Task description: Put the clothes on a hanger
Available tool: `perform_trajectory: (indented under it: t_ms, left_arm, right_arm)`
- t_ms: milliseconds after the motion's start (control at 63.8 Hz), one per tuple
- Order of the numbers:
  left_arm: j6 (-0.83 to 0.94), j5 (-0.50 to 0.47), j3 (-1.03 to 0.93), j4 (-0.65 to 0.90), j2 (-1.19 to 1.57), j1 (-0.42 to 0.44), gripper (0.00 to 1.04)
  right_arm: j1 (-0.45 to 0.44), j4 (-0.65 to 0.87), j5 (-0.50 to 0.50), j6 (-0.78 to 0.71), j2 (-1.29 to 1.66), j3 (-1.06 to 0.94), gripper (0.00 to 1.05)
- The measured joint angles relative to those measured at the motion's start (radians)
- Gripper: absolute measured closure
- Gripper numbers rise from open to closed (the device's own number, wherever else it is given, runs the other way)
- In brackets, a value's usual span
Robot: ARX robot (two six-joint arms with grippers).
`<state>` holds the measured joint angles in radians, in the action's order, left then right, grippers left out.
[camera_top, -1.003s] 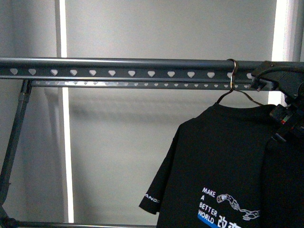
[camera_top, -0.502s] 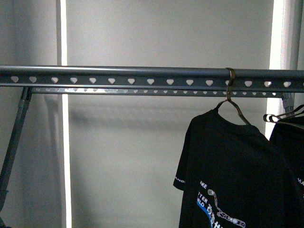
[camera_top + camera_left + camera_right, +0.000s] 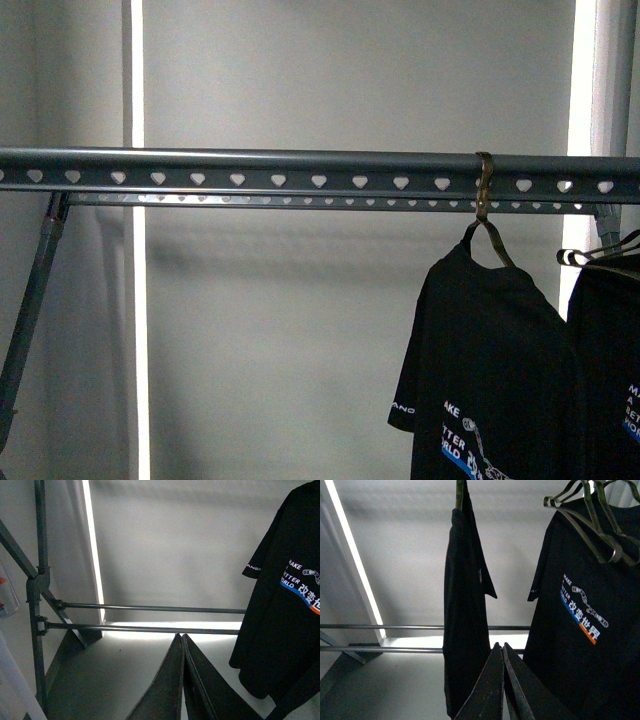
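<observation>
Front: T-shirt (image 3: pixel 490 370) hangs by its brass hook (image 3: pixel 484 190) from the rail (image 3: pixel 250 172), toward its right end; neither pincer shows.
Left wrist: left pincer (image 3: pixel 182 645) closed, empty; T-shirt apart.
Right wrist: right pincer (image 3: pixel 502 652) closed, seemingly empty; second shirt (image 3: pixel 590 610) beside it.

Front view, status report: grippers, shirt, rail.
Left gripper shut, empty. Right gripper shut, empty. T-shirt hooked on rail. Nothing blocking.

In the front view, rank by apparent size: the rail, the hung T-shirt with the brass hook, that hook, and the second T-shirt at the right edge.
1. the rail, spanning the whole frame.
2. the hung T-shirt.
3. the second T-shirt, though the frame edge crops it, so its true extent is unsure.
4. the brass hook.
</observation>
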<state>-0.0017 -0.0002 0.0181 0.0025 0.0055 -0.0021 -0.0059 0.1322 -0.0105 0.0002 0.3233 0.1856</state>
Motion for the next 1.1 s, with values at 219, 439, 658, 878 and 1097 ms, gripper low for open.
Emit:
perform_trajectory:
  t_ms: [219, 439, 658, 878, 1097]
  left_arm:
    - [0.0, -0.001, 0.0, 0.0, -0.001, 0.0, 1.01]
    - [0.0, 0.0, 0.0, 0.0, -0.001, 0.0, 1.01]
    - [0.0, -0.001, 0.0, 0.0, -0.002, 0.0, 1.01]
    - [0.0, -0.001, 0.0, 0.0, -0.002, 0.0, 1.01]
    - [0.0, -0.001, 0.0, 0.0, -0.002, 0.0, 0.64]
  right_arm:
    - [0.002, 0.004, 0.009, 0.0, -0.061, -0.064, 1.02]
    - [0.002, -0.008, 0.009, 0.0, -0.13, -0.112, 1.02]
    - [0.002, -0.136, 0.009, 0.0, -0.277, -0.132, 1.02]
    - [0.002, -0.135, 0.008, 0.0, -0.317, -0.179, 1.02]
    - [0.002, -0.135, 0.008, -0.001, -0.319, -0.179, 0.71]
